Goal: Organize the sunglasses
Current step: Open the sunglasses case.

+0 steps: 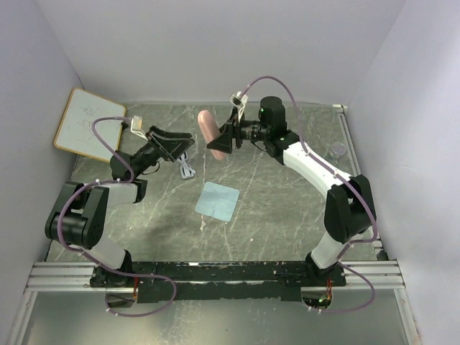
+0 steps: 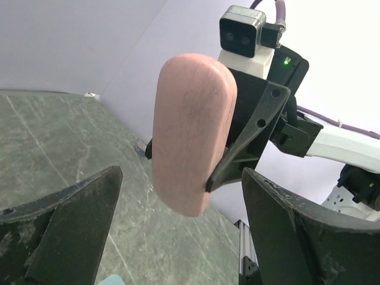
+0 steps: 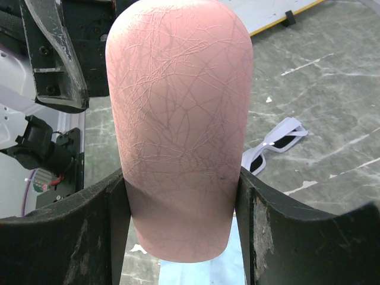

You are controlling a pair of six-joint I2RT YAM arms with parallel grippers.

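Black fingers of the right gripper are pressed against both flanks of a pink oblong case with rounded ends and a finely creased, leather-like skin. The right wrist view shows that gripper hugging the lower part of the case with no gap on either side. The case is held clear of the grey-green marbled table, standing nearly on end with a slight tilt, its upper end towards the back wall. Facing it from the left, the left gripper has its jaws spread wide and grips nothing; in its own wrist view the left gripper frames the case between its two dark fingers without touching it. The sunglasses, a small pair with a thin pale whitish-lilac frame and dark lenses, lie flat on the table well below the left gripper's fingertips, apart from the case. They also show past the case in the right wrist view. A pale blue square cloth lies flat nearer the arm bases, apart from the sunglasses. A wood-edged whiteboard rests at the table's far left corner.
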